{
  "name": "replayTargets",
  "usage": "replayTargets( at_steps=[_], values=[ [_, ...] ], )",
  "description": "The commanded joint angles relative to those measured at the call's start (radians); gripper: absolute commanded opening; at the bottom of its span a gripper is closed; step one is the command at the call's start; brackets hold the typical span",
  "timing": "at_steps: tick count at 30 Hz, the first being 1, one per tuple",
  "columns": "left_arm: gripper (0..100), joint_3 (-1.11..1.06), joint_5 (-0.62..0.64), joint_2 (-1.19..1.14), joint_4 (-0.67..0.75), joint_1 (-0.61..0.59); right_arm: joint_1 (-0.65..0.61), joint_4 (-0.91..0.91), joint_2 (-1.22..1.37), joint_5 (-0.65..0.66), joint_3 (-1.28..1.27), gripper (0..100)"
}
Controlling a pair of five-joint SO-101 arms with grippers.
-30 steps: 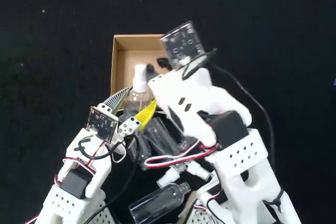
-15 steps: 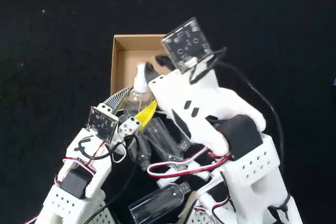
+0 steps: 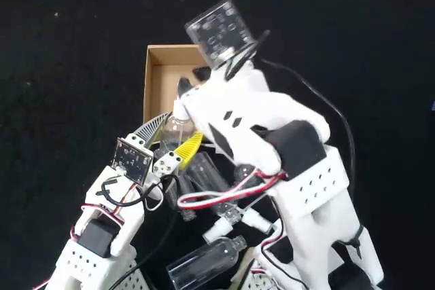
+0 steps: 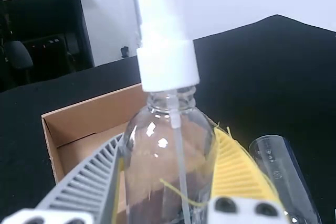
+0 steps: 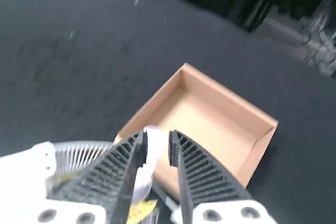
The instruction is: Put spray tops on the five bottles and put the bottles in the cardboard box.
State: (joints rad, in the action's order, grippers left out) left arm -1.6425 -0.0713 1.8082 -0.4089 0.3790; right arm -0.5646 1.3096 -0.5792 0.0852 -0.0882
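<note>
The left gripper (image 4: 170, 135) is clamped on a clear plastic bottle (image 4: 168, 171). Its ribbed grey finger (image 4: 89, 177) presses one side and its yellow finger (image 4: 233, 166) the other. The bottle stands upright with a white spray top (image 4: 164, 51) seated on its neck and the thin dip tube running down inside.

In the high view this left gripper (image 3: 182, 127) holds the bottle (image 3: 177, 125) at the near side of the open brown cardboard box (image 3: 148, 79). It cannot be made out whether the bottle's base is over the box rim or just outside it. From the left wrist the box (image 4: 79, 119) lies right behind the bottle.

The right gripper (image 5: 156, 136) hangs above the same bottle, its black ribbed fingers (image 5: 189, 166) slightly parted. The spray top (image 5: 151, 139) shows in the narrow gap between them without filling it. Beyond it the box (image 5: 257, 145) sits on the black desk (image 5: 63, 51).

In the high view the right gripper (image 3: 192, 81) points down at the bottle's top, and the white arm covers much of the box.

Nearer the arms' bases, on the desk (image 3: 68, 66), a second clear bottle (image 3: 204, 174) lies uncapped between the two arms. A third clear bottle (image 3: 204, 263) lies on its side at the front edge. Two loose white spray tops (image 3: 217, 230) lie near them.

The base of a lying bottle (image 4: 278, 161) also shows just beside the yellow finger in the left wrist view.
</note>
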Motion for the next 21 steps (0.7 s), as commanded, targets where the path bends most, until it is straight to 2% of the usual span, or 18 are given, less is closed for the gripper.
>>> replayTargets(
  at_steps=[1, 11, 17, 21],
  values=[
    [7, 0.035, 0.000, 0.000, 0.023, -0.012, -0.040, 0.068, -0.001, 0.002, 0.061, 6.1],
    [7, 0.035, 0.000, 0.000, 0.023, -0.012, -0.035, 0.170, -0.001, -0.002, 0.196, 6.1],
    [7, 0.021, 0.000, 0.000, 0.025, -0.012, 0.017, 0.002, 0.096, -0.006, 0.208, 6.0],
    [7, 0.021, 0.000, 0.000, 0.025, -0.010, 0.026, 0.002, 0.186, -0.052, 0.216, 6.0]
  ],
)
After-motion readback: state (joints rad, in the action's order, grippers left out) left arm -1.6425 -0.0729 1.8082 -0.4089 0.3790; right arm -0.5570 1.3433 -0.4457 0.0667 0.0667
